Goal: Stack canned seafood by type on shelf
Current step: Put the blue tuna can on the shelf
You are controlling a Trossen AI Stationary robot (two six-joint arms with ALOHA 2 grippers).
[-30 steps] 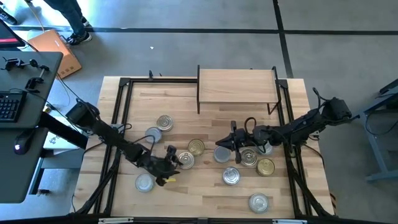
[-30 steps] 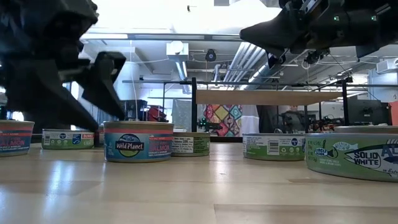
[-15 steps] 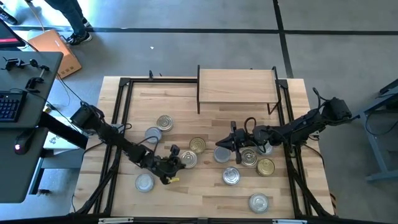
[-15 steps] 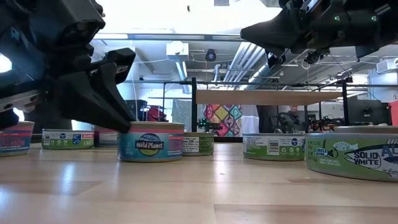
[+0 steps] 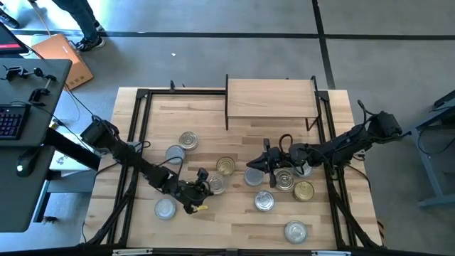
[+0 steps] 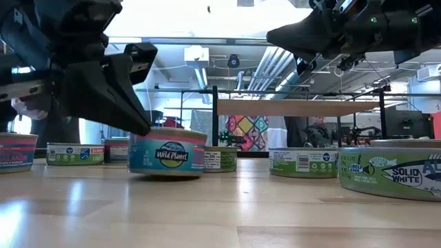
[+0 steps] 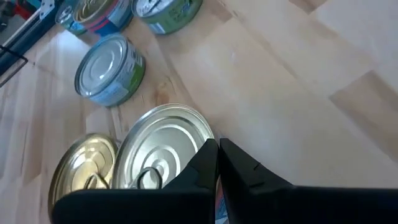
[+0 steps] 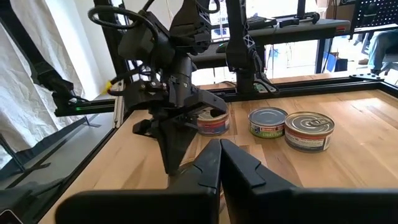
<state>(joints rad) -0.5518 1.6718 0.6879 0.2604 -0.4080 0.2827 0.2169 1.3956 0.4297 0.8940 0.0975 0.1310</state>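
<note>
Down near the front of the table (image 5: 234, 220), the left hand (image 5: 201, 186) has its fingers drawn together beside a silver-lidded tin (image 5: 215, 183); from table height that tin (image 6: 167, 153), blue and pink with a label, sits tilted with one edge lifted off the wood, the dark fingers (image 6: 117, 79) pressed at its side and top; whether it is truly gripped I cannot tell. The left wrist camera shows the same silver lid (image 7: 163, 149) just past the shut fingertips, a gold-toned tin (image 7: 84, 168) touching it. The right hand (image 5: 253, 164) hangs above the table with fingers pinched shut on nothing, near a cluster of tins (image 5: 284, 179); other tins lie scattered, one alone near the front edge (image 5: 296, 230). The shelf (image 5: 271, 97) stands at the far side, bare wood on black legs.
</note>
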